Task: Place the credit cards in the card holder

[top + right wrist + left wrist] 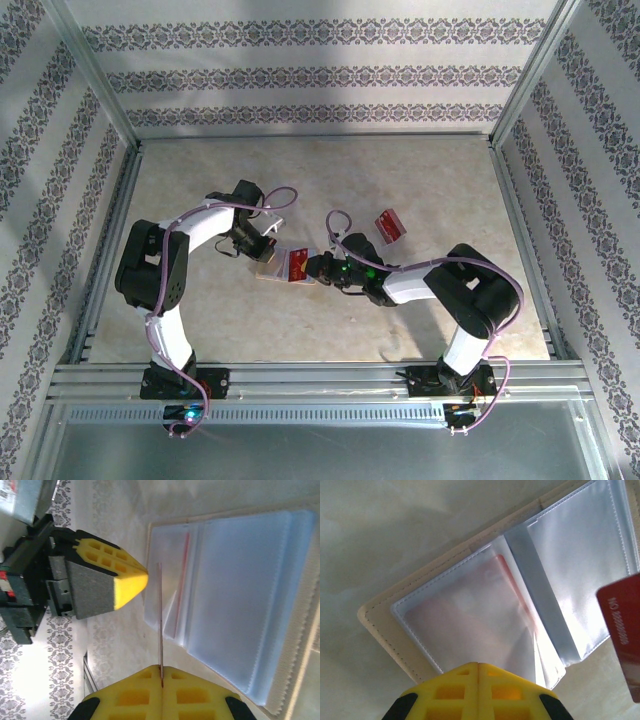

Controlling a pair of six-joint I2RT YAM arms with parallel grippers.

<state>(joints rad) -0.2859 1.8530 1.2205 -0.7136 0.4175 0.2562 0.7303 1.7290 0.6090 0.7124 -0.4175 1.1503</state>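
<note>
The right gripper (161, 670), jaws closed on a red card (160, 620) held edge-on, hovers over the open card holder (380, 630) and its clear sleeves (580, 555). The left gripper (478, 666), jaws closed with nothing seen between them, sits at the sleeves' edge. A second red card (390, 225) lies on the table to the right of the card holder, well apart.

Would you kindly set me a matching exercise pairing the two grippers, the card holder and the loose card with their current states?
Things:
1. left gripper
2. right gripper
3. card holder
4. loose credit card

States:
A. lying alone on the table
B. shut on a red credit card
C. spread open, clear sleeves showing
D. shut, nothing between its fingers

Pairs: 1-D, 2-B, 3-C, 4-A.
</note>
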